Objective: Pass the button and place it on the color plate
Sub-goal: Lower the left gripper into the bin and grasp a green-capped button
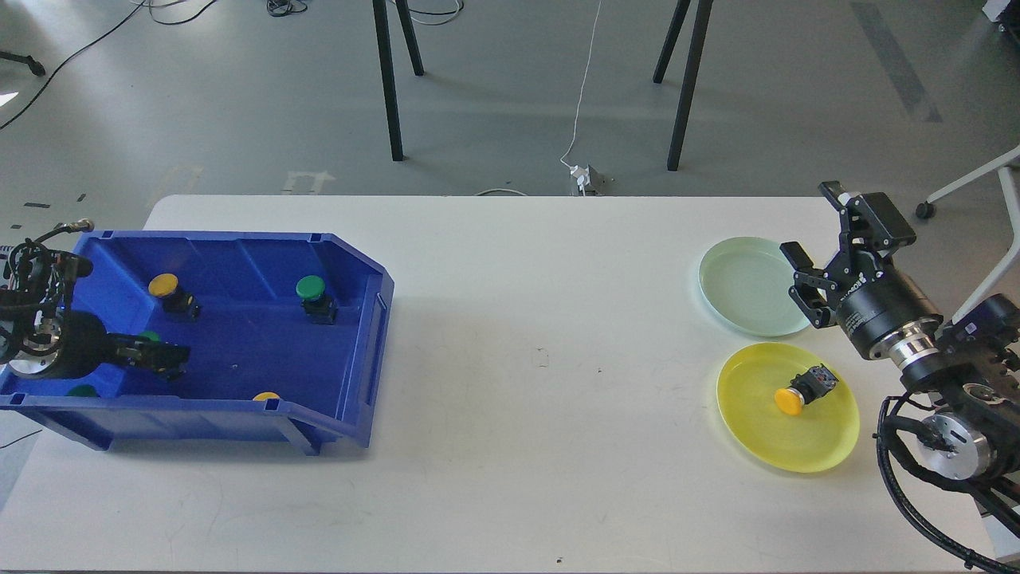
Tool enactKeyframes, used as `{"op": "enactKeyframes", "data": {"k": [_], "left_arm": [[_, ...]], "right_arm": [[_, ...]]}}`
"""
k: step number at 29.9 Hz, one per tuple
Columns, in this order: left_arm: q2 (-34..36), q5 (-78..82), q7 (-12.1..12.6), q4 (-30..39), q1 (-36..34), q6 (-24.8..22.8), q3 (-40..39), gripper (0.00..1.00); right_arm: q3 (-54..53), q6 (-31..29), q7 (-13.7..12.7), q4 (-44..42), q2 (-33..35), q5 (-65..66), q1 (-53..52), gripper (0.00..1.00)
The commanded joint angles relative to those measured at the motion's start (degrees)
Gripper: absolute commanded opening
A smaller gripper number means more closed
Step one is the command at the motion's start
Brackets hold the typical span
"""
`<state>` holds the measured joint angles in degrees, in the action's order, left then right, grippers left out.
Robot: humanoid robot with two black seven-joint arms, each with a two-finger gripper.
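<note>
Left gripper (163,359) reaches into the blue bin (351,263) (grip state unclear). Right gripper (814,227) hovers spread, empty, over the pale green plate (737,287).

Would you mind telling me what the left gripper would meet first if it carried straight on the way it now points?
Probably the bare floor of the blue bin, then its right wall. The left gripper points rightward, passing below the green button; depth is uncertain.

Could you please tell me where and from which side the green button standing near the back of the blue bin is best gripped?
I would grip the green button by its black body under the wider green cap, coming straight down from above. It stands upright with the cap on top, apart from the blue bin's walls, so fingers should fit either side. The rounded cap itself would likely slip.
</note>
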<state>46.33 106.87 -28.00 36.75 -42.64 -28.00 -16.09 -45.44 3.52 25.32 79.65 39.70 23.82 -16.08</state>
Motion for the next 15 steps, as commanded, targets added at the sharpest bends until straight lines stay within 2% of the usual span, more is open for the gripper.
{"op": "enactKeyframes", "data": {"k": [1, 11, 15], "left_arm": [[-0.01, -0.09, 0.00, -0.01, -0.08, 0.00, 0.01, 0.82], [-0.62, -0.09, 0.00, -0.18, -0.08, 0.00, -0.08, 0.66], [-1.32, -0.09, 0.00, -0.27, -0.08, 0.00, -0.08, 0.59]], "right_arm": [[0.00, -0.01, 0.00, 0.15, 0.02, 0.00, 0.17, 0.97], [-0.08, -0.01, 0.08, 0.06, 0.02, 0.00, 0.97, 0.97], [0.09, -0.01, 0.96, 0.15, -0.06, 0.00, 1.23, 0.97]]}}
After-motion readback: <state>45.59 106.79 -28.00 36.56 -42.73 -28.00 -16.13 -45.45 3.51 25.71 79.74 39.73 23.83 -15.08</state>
